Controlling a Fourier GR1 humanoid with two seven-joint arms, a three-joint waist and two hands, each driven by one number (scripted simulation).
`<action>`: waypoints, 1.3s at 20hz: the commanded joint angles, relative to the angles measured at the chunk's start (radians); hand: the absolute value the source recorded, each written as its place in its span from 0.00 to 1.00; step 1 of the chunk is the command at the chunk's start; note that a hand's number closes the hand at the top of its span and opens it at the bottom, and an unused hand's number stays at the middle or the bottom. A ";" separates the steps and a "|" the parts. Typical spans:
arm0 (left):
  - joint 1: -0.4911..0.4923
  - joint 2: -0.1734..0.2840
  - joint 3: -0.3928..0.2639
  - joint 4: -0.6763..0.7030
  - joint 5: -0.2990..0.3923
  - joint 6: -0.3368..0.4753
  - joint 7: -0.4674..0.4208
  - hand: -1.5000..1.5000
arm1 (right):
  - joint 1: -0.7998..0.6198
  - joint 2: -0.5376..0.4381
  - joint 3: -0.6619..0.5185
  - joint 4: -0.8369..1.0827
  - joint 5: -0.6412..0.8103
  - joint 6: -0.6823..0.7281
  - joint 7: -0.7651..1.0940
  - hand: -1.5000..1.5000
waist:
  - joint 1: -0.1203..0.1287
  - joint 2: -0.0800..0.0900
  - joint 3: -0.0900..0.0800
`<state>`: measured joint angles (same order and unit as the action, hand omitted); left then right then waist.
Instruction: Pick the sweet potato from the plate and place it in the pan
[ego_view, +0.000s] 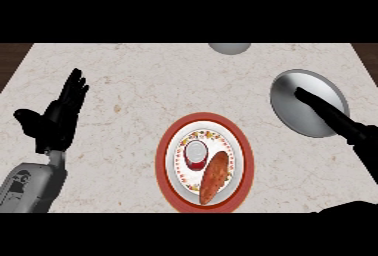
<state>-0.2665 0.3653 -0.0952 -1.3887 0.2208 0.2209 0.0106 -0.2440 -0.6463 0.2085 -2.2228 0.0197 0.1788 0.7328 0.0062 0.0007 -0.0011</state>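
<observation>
Sweet potato (214, 177) on plate (168, 165), long axis one-to-seven o'clock, lies four o'clock from the straight-fingered left hand (59, 116).

We saw our left hand (57, 119) as a matte black shape, with long slim fingers (73, 87) and a thicker thumb (28, 120). Behind it our left forearm (29, 185) was light grey and rounded, carrying small dark markings near its lower end. Of our right hand (353, 206) a long black shape showed, reaching in from the right edge over the silver pan.
</observation>
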 joint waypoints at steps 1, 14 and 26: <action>0.023 -0.011 -0.002 -0.055 -0.020 0.015 0.033 0.50 | -0.139 0.109 0.125 -0.017 0.003 -0.008 0.179 0.00 | 0.009 -0.002 0.000; 0.052 -0.043 0.040 -0.107 -0.072 -0.020 0.070 0.50 | -0.125 0.336 0.279 0.103 0.260 0.028 0.272 0.00 | -0.002 -0.002 0.001; 0.010 -0.070 0.098 -0.058 -0.088 -0.085 0.067 0.50 | -0.024 0.352 0.202 0.254 0.267 0.171 0.108 0.00 | -0.006 -0.001 0.001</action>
<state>-0.2475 0.2906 -0.0218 -1.4437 0.1287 0.1706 0.0672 -0.2968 -0.2995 0.4363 -1.9808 0.3062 0.2862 0.8732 0.0019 0.0003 -0.0001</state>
